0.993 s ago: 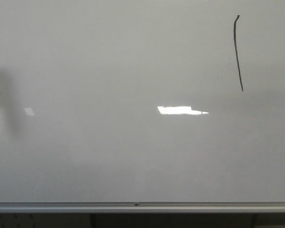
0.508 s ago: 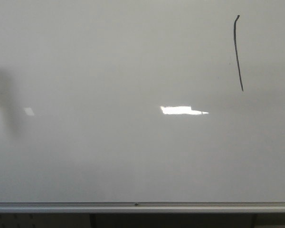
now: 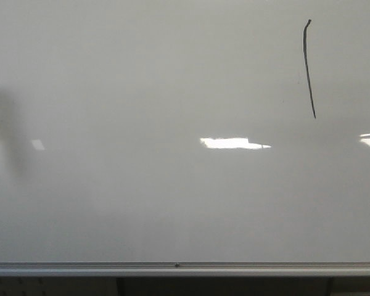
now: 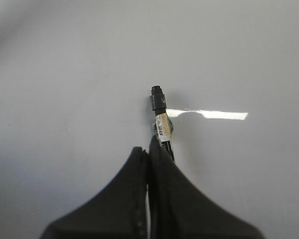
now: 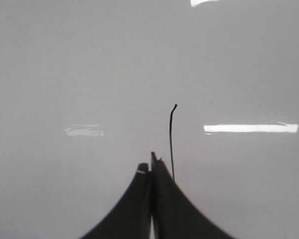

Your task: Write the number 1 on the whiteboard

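Meanwhile only the bright reflections are shifting across the glossy pale grey-white whiteboard [image 3: 142, 203]; the thin black marker stroke forming the number 1 [image 3: 308, 68] is sitting unchanged, upper right, so writing looks finished. Its long axis is running near-vertical, hook topmost, foot drifting slightly right. Left tool [image 4: 150, 152] is clenching a black marker pen [image 4: 161, 119] (tip off the stroke); right tool [image 5: 150, 162] is closed, empty.
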You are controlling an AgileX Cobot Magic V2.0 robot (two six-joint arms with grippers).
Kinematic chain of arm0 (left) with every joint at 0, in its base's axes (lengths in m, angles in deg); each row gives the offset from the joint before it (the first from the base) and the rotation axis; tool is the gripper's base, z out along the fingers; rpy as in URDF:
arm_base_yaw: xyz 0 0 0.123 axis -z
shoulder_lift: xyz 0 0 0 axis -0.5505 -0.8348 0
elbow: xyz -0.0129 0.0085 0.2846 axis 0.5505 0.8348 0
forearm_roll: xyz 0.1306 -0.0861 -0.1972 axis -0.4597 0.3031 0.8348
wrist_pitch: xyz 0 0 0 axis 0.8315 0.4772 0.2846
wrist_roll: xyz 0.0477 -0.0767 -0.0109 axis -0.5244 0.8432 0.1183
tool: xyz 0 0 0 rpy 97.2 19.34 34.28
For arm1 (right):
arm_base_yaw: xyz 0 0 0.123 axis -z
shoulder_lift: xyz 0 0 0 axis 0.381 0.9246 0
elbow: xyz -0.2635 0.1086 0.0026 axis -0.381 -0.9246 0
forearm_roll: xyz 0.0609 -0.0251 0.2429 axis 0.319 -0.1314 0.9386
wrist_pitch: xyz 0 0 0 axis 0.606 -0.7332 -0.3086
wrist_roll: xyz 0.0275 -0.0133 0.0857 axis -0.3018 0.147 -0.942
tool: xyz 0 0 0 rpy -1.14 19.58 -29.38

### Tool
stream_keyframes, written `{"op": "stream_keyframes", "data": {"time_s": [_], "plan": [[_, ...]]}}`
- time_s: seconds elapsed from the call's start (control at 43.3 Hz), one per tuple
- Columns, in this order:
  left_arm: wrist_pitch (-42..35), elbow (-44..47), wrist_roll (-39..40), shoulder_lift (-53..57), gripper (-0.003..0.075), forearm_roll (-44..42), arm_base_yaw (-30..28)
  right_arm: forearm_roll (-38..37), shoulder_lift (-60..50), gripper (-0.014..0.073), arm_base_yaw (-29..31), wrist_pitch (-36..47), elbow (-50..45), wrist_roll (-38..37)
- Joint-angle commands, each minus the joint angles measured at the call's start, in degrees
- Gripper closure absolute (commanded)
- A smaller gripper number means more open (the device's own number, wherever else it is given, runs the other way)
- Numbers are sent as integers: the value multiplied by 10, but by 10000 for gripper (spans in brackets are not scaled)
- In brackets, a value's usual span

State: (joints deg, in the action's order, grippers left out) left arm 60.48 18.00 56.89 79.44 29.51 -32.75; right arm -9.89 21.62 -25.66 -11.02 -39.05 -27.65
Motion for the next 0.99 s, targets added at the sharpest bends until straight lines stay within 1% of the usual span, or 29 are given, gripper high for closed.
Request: {"op": "stream_keyframes", "data": {"time_s": [0.0,0.462,0.508,0.601,0.67,0.716,0.762,0.832,0.901,0.97], "plan": [[-43,13,5,10,741,6,-1,6,4,710,3,26,15,3],[-43,13,5,10,741,6,-1,6,5,710,3,34,15,3],[-43,13,5,10,741,6,-1,-2,5,710,3,33,15,3],[-43,13,5,10,741,6,-1,-49,5,710,3,17,15,-14],[-43,13,5,10,741,6,-1,-121,5,710,3,-3,15,-70],[-43,13,5,10,741,6,-1,-183,5,710,3,-16,15,-124],[-43,13,5,10,741,6,-1,-240,4,710,3,-24,15,-197],[-43,13,5,10,741,6,-1,-350,4,710,3,-29,12,-312],[-43,13,5,10,741,6,-1,-422,4,710,3,-18,5,-390],[-43,13,5,10,741,6,-1,-473,4,710,3,2,-12,-442]]}}
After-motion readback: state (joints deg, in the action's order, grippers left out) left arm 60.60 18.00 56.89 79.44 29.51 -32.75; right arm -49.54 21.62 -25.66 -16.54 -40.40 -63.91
